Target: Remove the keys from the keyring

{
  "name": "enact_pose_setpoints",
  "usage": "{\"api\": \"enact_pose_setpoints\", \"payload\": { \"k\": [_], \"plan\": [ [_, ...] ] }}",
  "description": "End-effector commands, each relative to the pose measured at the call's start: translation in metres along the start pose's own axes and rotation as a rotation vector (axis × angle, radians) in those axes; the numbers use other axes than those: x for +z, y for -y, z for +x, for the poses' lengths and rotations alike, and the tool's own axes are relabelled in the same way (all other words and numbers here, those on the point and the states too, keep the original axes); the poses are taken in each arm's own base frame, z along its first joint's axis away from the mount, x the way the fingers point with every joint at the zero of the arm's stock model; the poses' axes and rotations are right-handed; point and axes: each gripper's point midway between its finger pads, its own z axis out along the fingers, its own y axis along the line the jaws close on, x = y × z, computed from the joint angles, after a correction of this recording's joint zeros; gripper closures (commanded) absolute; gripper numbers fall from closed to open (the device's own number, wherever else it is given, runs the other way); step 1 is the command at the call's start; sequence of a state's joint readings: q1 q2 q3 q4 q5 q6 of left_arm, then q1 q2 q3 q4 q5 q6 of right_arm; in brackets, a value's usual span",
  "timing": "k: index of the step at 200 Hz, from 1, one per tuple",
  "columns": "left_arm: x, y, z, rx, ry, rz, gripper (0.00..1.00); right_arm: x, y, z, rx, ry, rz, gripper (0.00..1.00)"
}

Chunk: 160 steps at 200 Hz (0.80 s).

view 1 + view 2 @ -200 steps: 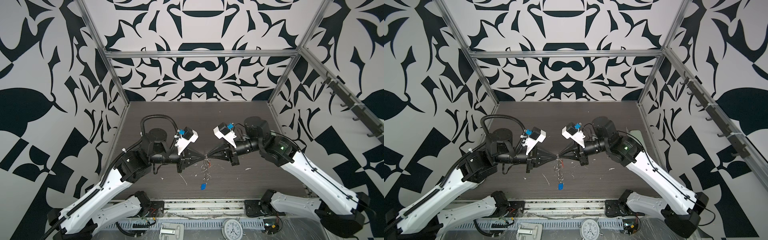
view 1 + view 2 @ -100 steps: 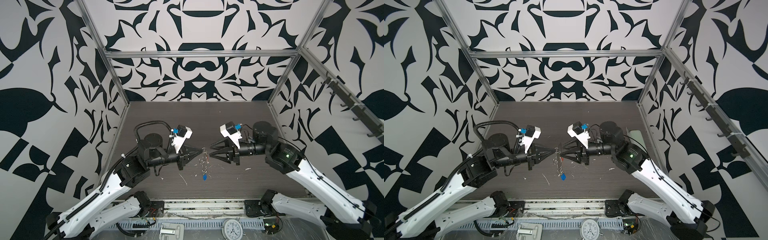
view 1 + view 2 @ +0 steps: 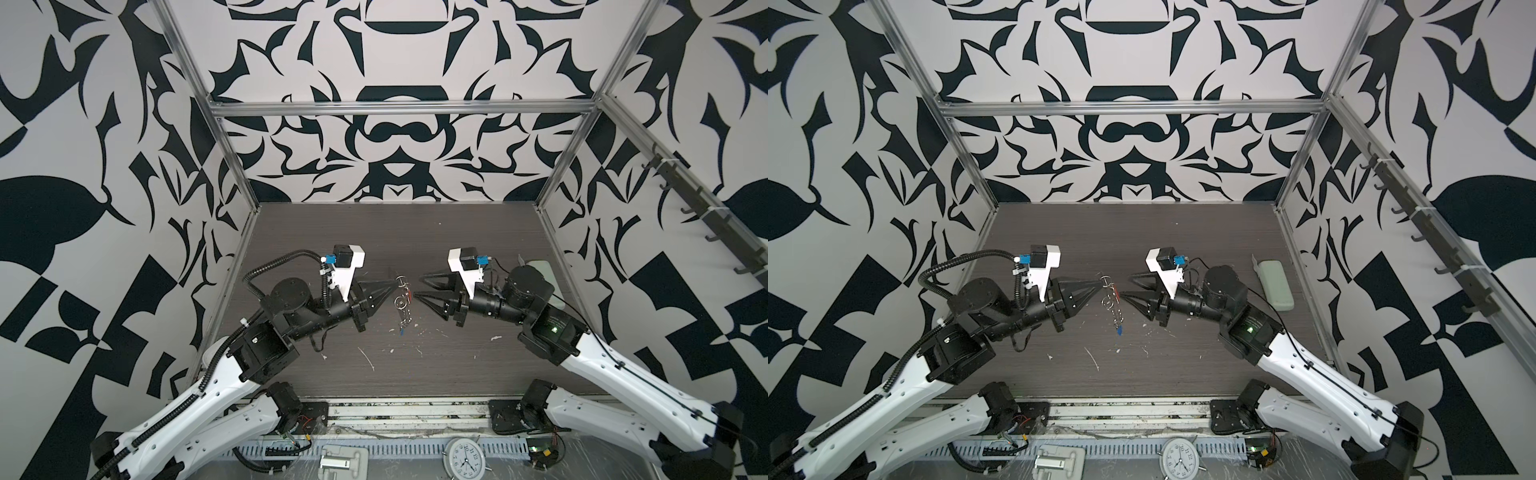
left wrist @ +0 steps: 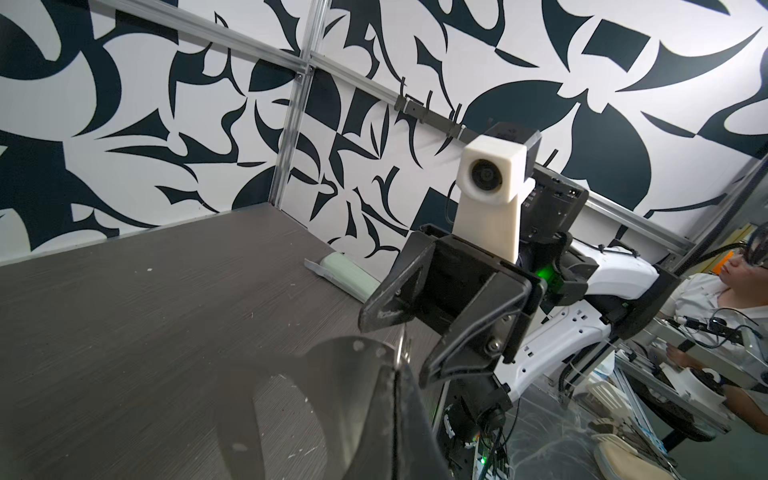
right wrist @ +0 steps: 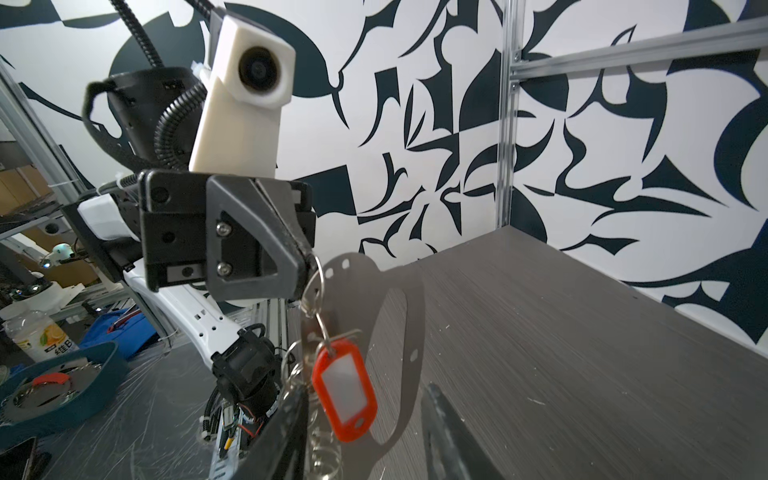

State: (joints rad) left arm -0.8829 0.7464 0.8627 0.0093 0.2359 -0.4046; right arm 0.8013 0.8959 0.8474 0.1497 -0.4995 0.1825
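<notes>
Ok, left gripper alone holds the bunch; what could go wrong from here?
The left gripper pinches only the keyring's top ring; a tug could slip it, dropping everything onto the table. The chain hangs free, so the red key tag may swing away as the open right gripper closes.

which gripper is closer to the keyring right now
Left. The left gripper is shut on the keyring by its top ring, so the bunch hangs from its tip. The right gripper is open just beside the hanging bunch, gripping nothing.
</notes>
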Motion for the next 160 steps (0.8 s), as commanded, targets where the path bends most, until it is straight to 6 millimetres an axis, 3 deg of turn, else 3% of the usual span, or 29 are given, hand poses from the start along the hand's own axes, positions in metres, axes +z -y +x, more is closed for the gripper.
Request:
{"api": "enact_pose_setpoints", "payload": {
  "k": [1,37,83,160],
  "plan": [
    [-0.002,0.012,-0.014,0.021,0.054,0.053,1.00,-0.005,-0.010,-0.040,-0.073,0.133,-0.018,0.52],
    [-0.005,0.015,-0.012,0.037,0.054,0.071,1.00,-0.004,-0.018,-0.050,-0.078,0.144,-0.057,0.50],
    [-0.008,0.017,-0.014,0.042,0.078,0.082,1.00,0.004,-0.027,-0.042,-0.038,0.104,-0.141,0.51],
    [-0.006,0.014,-0.018,0.029,0.101,0.071,1.00,0.007,-0.031,-0.038,-0.038,0.084,-0.176,0.84]
  ]
}}
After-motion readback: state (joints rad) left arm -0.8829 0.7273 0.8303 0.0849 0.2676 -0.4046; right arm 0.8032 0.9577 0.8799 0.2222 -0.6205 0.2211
